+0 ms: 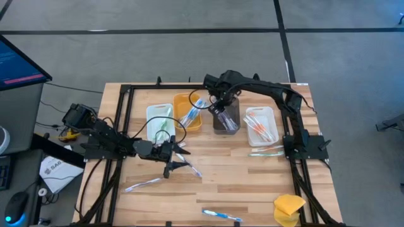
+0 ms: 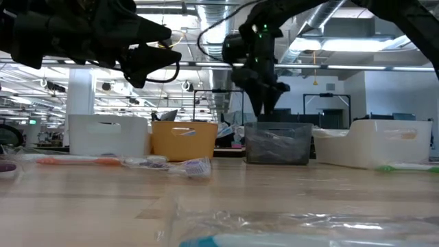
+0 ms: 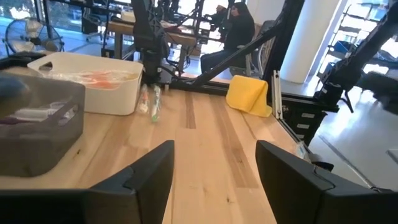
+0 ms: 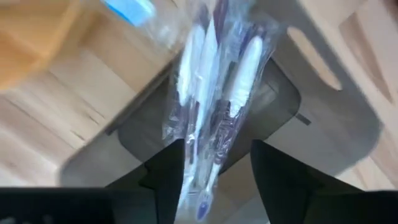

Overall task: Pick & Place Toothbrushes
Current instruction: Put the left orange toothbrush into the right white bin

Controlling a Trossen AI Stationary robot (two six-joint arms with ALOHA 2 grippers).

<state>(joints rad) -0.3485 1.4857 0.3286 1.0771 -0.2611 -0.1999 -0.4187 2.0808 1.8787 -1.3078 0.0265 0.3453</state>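
Four rectangular bins sit in a row across the far half of a pale wood-plank table (image 1: 214, 183), seen from above. From 9 o'clock to 3 o'clock: a white bin (image 1: 159, 120) of smooth plastic holding pale wrapped toothbrushes; an orange bin (image 1: 188, 111) with blue-and-white brushes lying slantwise in it; a smoky translucent grey bin (image 1: 226, 116); and a second white bin (image 1: 261, 124) holding orange-handled brushes.

Left gripper (image 1: 183, 165), toward 8 o'clock of the table's centre, hovers above the boards with its two dark fingers spread wide and nothing between them; the left wrist view shows bare planks in the gap. Loose wrapped brushes lie close by: a white-handled toothbrush (image 1: 143, 185) at 7 o'clock, a blue toothbrush (image 1: 221, 215) in crinkled clear film at the near edge at 6 o'clock, and pale green toothbrushes (image 1: 265, 151) beside the right arm's base.

Right gripper (image 1: 218, 107) hangs over the grey bin at 12 o'clock. Its fingers stand partly apart; a clear-wrapped bundle of white toothbrushes (image 4: 214, 106) with purple-tinted ends lies between them, pointing down into the bin. Whether the fingers press on it cannot be told.

A soft, folded yellow lump (image 1: 289, 207) rests at the 5 o'clock corner.
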